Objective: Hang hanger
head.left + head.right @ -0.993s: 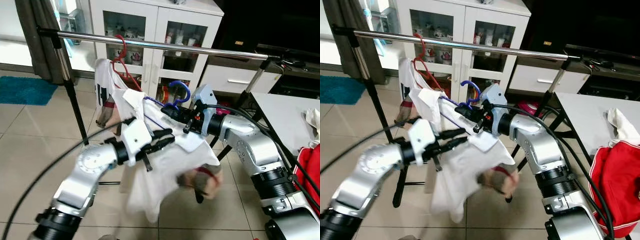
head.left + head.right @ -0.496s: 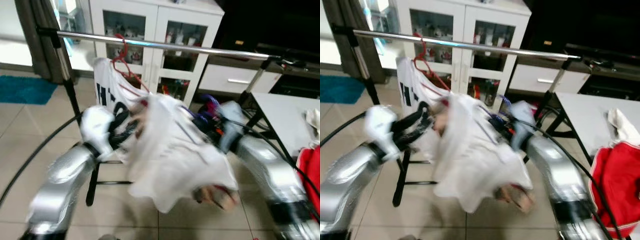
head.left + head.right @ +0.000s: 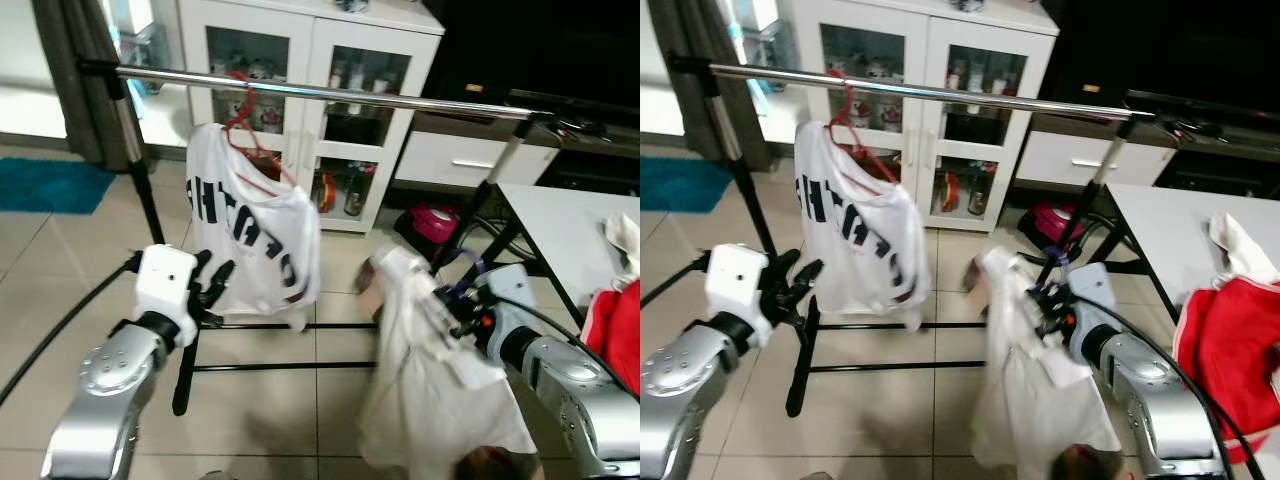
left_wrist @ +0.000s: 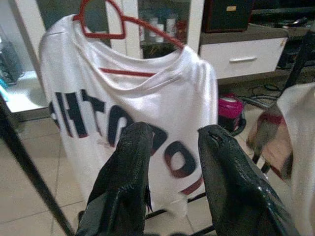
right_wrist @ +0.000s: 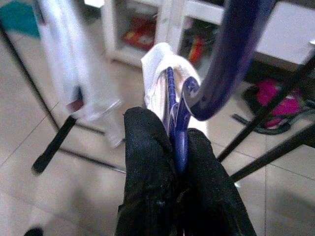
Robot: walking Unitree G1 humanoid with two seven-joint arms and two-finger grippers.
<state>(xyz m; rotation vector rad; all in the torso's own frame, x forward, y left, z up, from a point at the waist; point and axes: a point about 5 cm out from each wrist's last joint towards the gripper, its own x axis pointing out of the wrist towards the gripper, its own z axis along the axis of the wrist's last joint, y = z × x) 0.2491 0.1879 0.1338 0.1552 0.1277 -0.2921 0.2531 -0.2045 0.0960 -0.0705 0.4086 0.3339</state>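
Note:
A blue hanger (image 5: 224,69) carrying a white shirt (image 3: 430,400) is held low on my right. My right gripper (image 5: 176,142) is shut on the hanger's neck, well below the chrome rail (image 3: 330,92). A red hanger (image 3: 243,110) hangs on the rail's left part with a white lettered shirt (image 3: 250,235) on it. My left gripper (image 4: 172,140) stands open, empty, just in front of that shirt's lower edge and apart from it.
The rack's black legs and floor bars (image 3: 290,365) stand on the tiled floor. A white glass-door cabinet (image 3: 300,110) is behind the rail. A table (image 3: 575,225) with red and white clothes (image 3: 1230,350) is at the right. A pink object (image 3: 437,222) lies beneath.
My left gripper has let go of the white shirt and drawn back to the left. My right gripper has dropped lower with the blue hanger, and the shirt now hangs from it alone.

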